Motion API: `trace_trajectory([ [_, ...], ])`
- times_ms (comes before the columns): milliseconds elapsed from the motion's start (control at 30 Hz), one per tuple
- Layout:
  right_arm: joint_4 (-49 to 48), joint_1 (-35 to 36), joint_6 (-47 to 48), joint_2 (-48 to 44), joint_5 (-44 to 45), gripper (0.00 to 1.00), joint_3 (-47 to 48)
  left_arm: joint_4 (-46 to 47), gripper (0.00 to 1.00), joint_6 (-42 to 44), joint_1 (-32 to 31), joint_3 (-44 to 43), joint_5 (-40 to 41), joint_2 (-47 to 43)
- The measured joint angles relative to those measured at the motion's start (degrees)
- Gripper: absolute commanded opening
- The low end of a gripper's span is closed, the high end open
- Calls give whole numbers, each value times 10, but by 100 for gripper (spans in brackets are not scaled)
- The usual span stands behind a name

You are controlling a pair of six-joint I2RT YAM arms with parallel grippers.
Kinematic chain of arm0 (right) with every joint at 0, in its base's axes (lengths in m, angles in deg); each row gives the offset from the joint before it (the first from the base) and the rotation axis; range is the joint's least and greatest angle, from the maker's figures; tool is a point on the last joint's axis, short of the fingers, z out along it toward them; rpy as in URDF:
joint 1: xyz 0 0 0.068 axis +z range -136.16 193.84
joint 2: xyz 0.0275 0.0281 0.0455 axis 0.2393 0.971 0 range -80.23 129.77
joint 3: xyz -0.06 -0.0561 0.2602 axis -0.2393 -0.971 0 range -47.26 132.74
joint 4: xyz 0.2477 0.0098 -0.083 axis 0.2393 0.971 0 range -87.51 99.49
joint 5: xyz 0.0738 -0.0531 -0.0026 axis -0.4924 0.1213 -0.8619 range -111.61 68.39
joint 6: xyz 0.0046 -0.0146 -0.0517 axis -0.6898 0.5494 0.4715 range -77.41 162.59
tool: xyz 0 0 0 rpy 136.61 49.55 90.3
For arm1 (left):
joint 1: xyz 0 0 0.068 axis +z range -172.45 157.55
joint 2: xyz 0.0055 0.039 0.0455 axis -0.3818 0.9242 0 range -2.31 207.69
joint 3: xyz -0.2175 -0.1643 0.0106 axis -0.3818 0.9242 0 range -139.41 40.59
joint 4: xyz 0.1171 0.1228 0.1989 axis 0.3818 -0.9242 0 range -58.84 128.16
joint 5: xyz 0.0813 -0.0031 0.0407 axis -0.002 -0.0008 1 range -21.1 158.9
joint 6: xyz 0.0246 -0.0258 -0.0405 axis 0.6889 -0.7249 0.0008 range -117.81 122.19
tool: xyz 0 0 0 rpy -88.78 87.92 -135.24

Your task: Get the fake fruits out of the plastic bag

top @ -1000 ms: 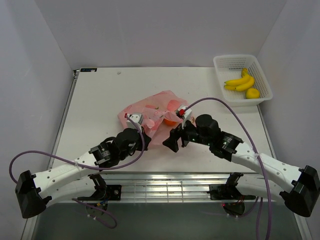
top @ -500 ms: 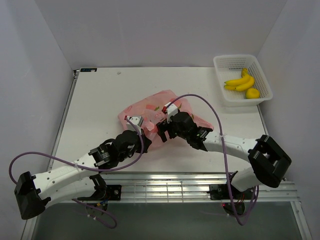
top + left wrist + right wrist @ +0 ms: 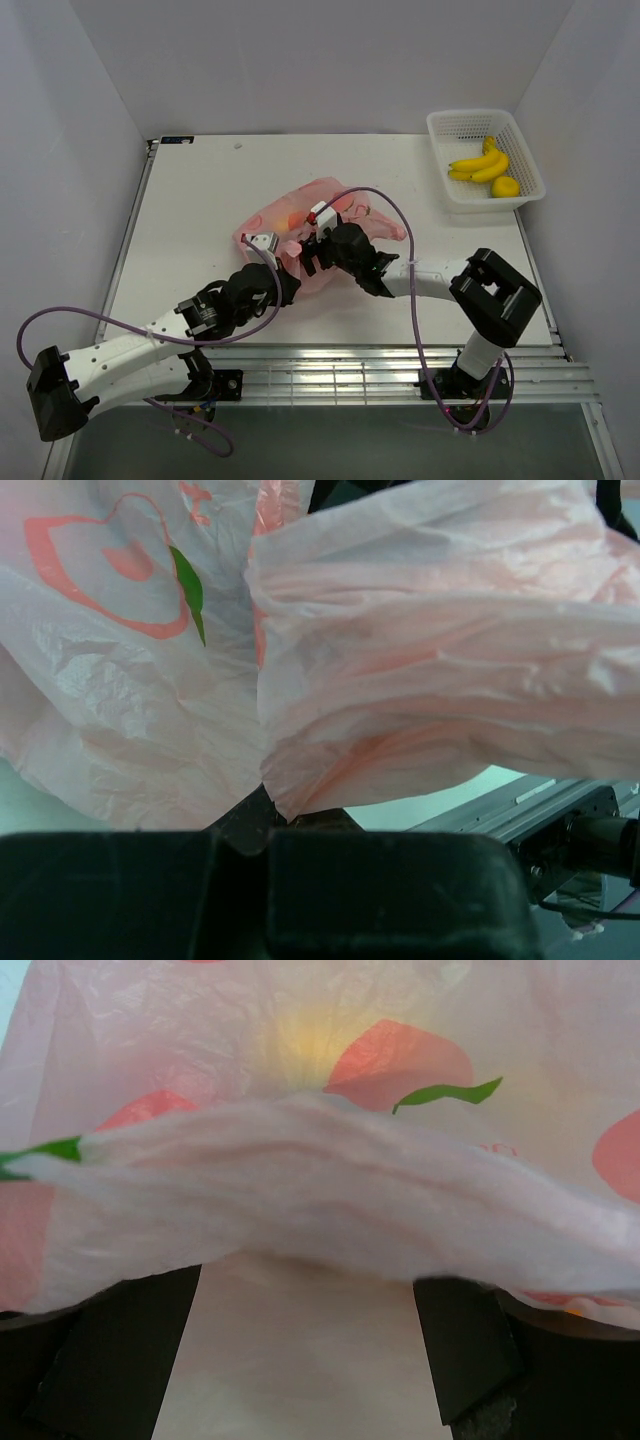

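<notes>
Your left end effector [image 3: 286,252] is clamped tight on the near left edge of the pink bag [image 3: 285,212], which lies crumpled around the middle of the counter [image 3: 200,200]. Your right end effector [image 3: 290,1360] stands wide, with a fold of the bag lying across its fingers [image 3: 110,1350]. Some fruit can be made out faintly through the film. One yellow fruit [image 3: 505,186] lies in the white basket [image 3: 440,125] at the far right, beside the bananas [image 3: 480,165].

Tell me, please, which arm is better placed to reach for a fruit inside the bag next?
Probably the right arm: its jaws stand open, pressed into the plastic bag. The left arm is busy: its jaws are shut on the bag's edge, holding it.
</notes>
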Motion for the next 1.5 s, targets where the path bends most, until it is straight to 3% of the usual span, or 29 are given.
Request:
trace_trajectory([
  [467,-82,12,-4,64,37,90,16,8,0,-48,-1,0,32,-10],
  [1033,-67,12,-44,153,42,90,97,10,0,-43,-1,0,33,-8],
  [1167,-47,12,-66,162,43,98,105,10,0,-43,-1,0,33,-8],
  [1267,-42,12,-78,162,42,82,107,10,0,-44,-1,0,34,-9],
  [1300,-42,12,-80,162,42,67,107,10,0,-44,-1,0,34,-9],
  [1400,-42,12,-85,162,42,45,107,10,0,-44,-1,0,35,-10],
  [1500,-40,12,-84,157,40,38,106,8,0,-47,-1,0,37,-12],
])
